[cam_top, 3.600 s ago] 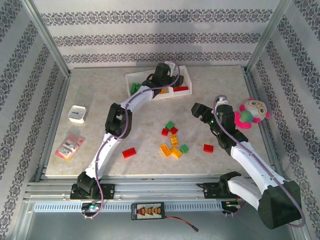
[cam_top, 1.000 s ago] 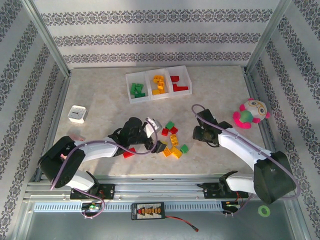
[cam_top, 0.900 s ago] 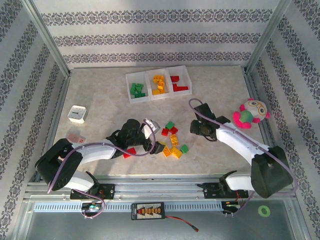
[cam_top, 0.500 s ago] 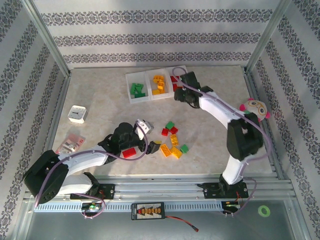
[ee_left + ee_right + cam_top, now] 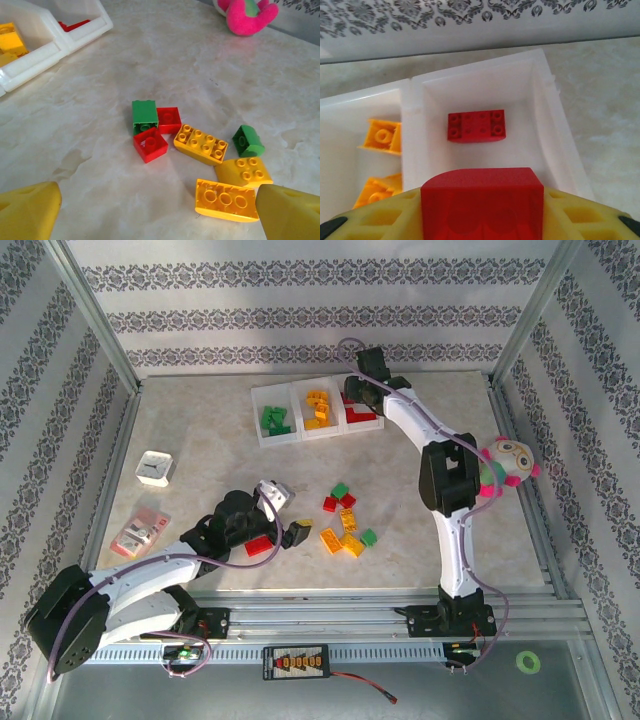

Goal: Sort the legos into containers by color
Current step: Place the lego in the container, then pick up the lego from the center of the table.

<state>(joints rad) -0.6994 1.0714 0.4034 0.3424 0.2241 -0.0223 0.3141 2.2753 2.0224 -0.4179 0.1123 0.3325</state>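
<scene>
My right gripper (image 5: 482, 212) is shut on a red lego (image 5: 482, 197) and hangs over the right-hand bin of the containers (image 5: 300, 435), where another red lego (image 5: 476, 126) lies. From above, that gripper (image 5: 353, 397) sits at the bin's back edge. Yellow legos (image 5: 381, 140) fill the middle bin and green ones (image 5: 273, 420) the left bin. My left gripper (image 5: 159, 220) stands open and low, just short of a loose pile: a yellow lego (image 5: 226, 200) lies nearest, with red (image 5: 150, 144) and green (image 5: 145, 114) beyond. A further red lego (image 5: 258, 545) lies beside the left gripper (image 5: 292, 530).
A pink-and-green plush toy (image 5: 505, 465) lies at the right edge, behind the right arm's elbow. A small white box (image 5: 153, 468) and a clear packet (image 5: 140, 532) sit at the left. Metal frame posts border the table.
The right arm has swung from mid-table to the back, carrying the red lego over the right-hand bin. The left arm has drawn back toward the near left, still open.
</scene>
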